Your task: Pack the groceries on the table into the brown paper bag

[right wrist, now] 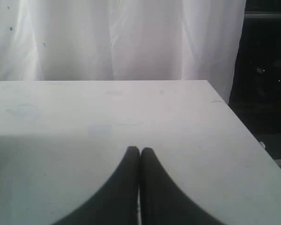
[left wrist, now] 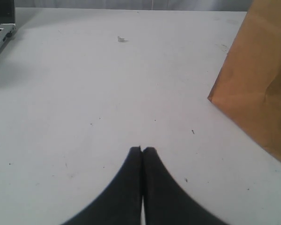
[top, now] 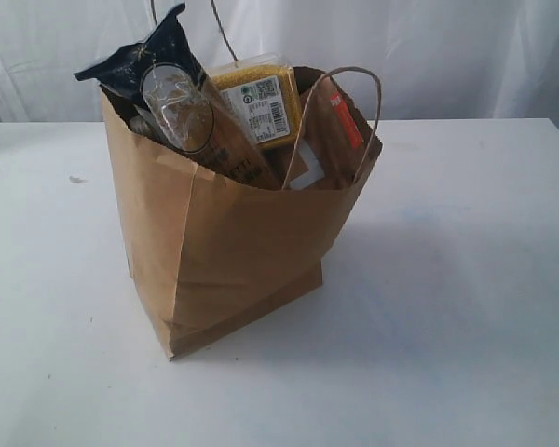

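Observation:
The brown paper bag [top: 224, 242] stands upright on the white table [top: 466, 307] with groceries inside it. A long spaghetti pack [top: 182, 102] sticks out of its top at the left, a yellow-grain pack [top: 259, 98] shows behind it, and a brown pouch with orange label [top: 340, 130] leans at the right. One corner of the bag [left wrist: 257, 89] shows in the left wrist view. My left gripper [left wrist: 142, 149] is shut and holds nothing, low over bare table beside the bag. My right gripper [right wrist: 140, 150] is shut and holds nothing, facing bare table, well short of its far edge. Neither gripper shows in the exterior view.
A laptop corner [left wrist: 0, 28] lies at the table's edge in the left wrist view. A small scrap [left wrist: 121, 39] lies on the tabletop. White curtains [right wrist: 122, 37] hang behind the table, and the table's side edge [right wrist: 243, 126] drops off to a dark area.

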Robot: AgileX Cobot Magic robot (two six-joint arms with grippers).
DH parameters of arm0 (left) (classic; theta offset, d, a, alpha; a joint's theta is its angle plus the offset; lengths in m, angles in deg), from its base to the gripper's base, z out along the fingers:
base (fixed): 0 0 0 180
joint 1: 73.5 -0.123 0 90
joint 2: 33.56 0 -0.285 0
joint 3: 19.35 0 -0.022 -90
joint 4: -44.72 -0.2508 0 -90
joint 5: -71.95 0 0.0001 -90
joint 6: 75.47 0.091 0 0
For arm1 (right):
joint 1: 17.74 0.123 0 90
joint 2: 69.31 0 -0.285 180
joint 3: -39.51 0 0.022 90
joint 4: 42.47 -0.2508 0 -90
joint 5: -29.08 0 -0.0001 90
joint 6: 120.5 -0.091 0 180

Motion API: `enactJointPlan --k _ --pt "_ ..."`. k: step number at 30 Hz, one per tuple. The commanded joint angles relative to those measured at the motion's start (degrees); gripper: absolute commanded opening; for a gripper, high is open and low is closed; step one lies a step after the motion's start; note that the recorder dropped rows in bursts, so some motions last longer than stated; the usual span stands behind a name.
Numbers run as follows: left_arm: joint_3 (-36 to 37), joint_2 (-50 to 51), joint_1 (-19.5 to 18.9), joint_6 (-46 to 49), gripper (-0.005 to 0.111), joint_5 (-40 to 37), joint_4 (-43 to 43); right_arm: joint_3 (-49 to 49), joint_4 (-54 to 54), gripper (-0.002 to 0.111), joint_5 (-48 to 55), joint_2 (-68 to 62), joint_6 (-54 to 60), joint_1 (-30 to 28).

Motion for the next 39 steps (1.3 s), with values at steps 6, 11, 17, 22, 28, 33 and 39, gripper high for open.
enactJointPlan --k 6,11,17,22,28,33,39 --pt "0.17 -0.13 -0.29 -0.25 0.000 -0.61 -0.63 0.32 -0.25 0.000 -0.13 0.26 0.66 -0.26" --pt "0.17 -0.13 -7.73 -0.03 0.000 -7.79 -8.71 0.32 -0.25 0.000 -0.13 0.26 0.66 -0.26" --pt "0.17 -0.13 -7.72 0.06 0.000 -3.74 -8.85 0.32 -0.39 0.000 -0.13 0.26 0.66 -0.26" --pt "0.17 -0.13 -7.72 0.06 0.000 -1.49 -9.77 0.32 -0.39 0.000 -0.13 0.26 0.66 -0.26" --pt "0.17 -0.13 -7.72 0.06 0.000 -1.49 -9.77 0.32 -0.39 0.000 -0.13 0.26 0.66 -0.26" --pt "0.17 -0.13 -7.72 0.06 0.000 -1.49 -9.77 0.32 -0.39 0.000 -0.13 0.26 0.66 -0.26" --pt "0.17 -0.13 -7.72 0.06 0.000 -1.49 -9.77 0.32 -0.39 0.000 -0.13 0.26 0.66 -0.26"
